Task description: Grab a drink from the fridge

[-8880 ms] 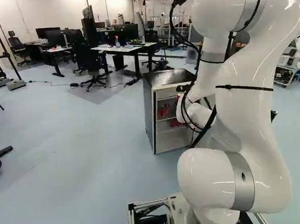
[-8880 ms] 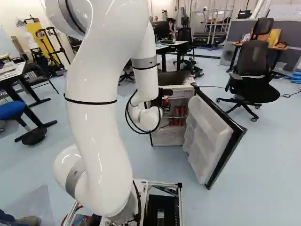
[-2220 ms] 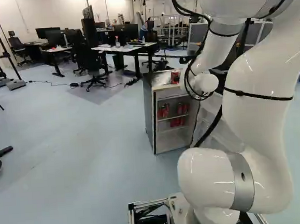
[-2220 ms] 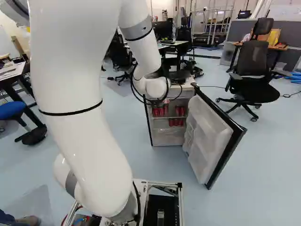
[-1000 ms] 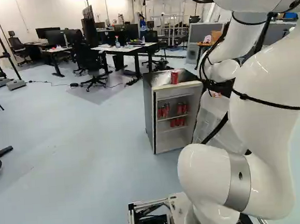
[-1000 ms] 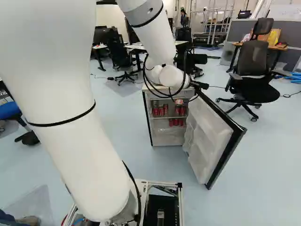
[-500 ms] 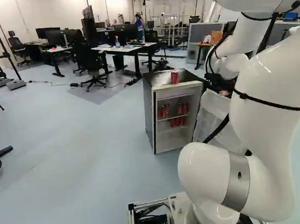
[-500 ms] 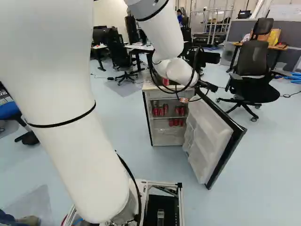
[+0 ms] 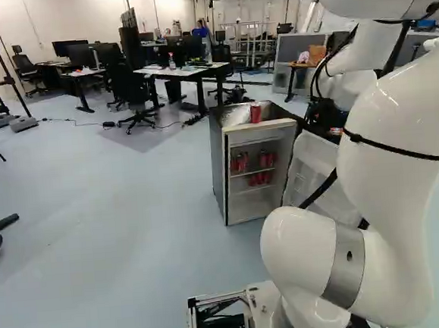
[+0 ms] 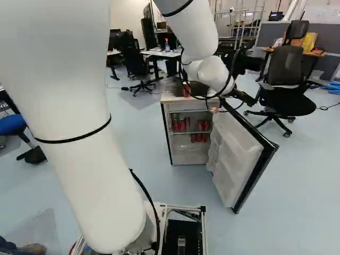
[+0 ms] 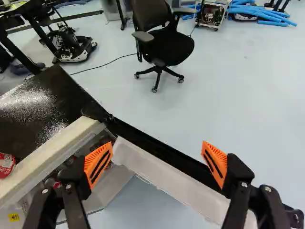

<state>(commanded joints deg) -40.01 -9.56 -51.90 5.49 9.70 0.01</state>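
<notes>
Taking twelve o'clock as straight ahead of the gripper [image 10: 232,102], its two fingers are standing wide apart in the wrist view, and their orange pads [image 11: 98,164] are holding nothing between them. The gripper [image 11: 157,151] is hanging over the open door [image 11: 176,188]; whether it is touching the door, I cannot tell. One red can [image 9: 256,113] is standing upright on top of the fridge [image 9: 218,172], lying at nine o'clock from the gripper, beyond one finger. Inside the fridge, more red cans [image 10: 180,125] are standing in two groups on one shelf, and others [image 10: 199,138] are standing below it. In the right base view, the door is swinging out toward four o'clock from the fridge. An office chair [image 11: 167,45] is standing at twelve o'clock, well apart from the gripper.
</notes>
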